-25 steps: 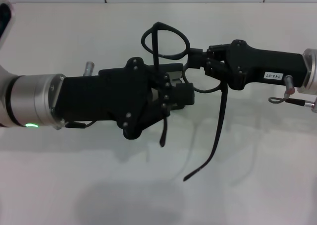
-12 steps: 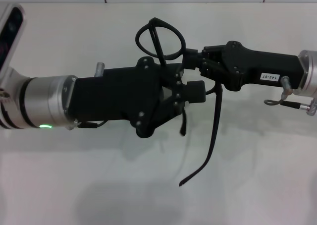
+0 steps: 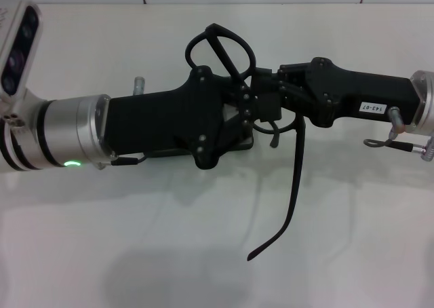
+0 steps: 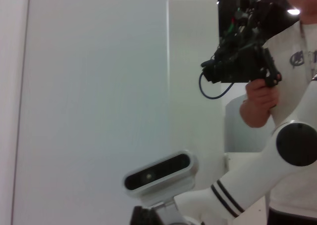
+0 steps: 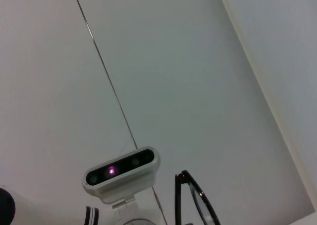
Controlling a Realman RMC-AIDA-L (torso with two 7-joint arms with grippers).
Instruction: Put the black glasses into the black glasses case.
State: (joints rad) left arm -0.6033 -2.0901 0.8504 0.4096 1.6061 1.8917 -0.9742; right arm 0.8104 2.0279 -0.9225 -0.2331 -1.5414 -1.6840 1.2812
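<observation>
In the head view the black glasses (image 3: 220,49) hang in the air above the white table (image 3: 135,240). One round rim stands up and one long temple arm (image 3: 295,179) dangles down. My right gripper (image 3: 263,79) comes in from the right and is shut on the frame beside that rim. My left gripper (image 3: 261,110) reaches in from the left, right against the glasses and the right gripper, covering the other rim. The right wrist view shows one rim of the glasses (image 5: 194,201). The black glasses case is hidden. A dark flat edge (image 3: 234,145) shows under the left gripper; I cannot tell what it is.
White wall panels run behind the table's far edge (image 3: 203,3). In the left wrist view a person (image 4: 297,86) stands off to the side holding a black device (image 4: 240,61), with the right arm's wrist camera (image 4: 158,173) nearer.
My left arm has moved right and closed in on the glasses and the right gripper. The shorter hanging temple arm has swung up and is now partly hidden behind the left gripper.
</observation>
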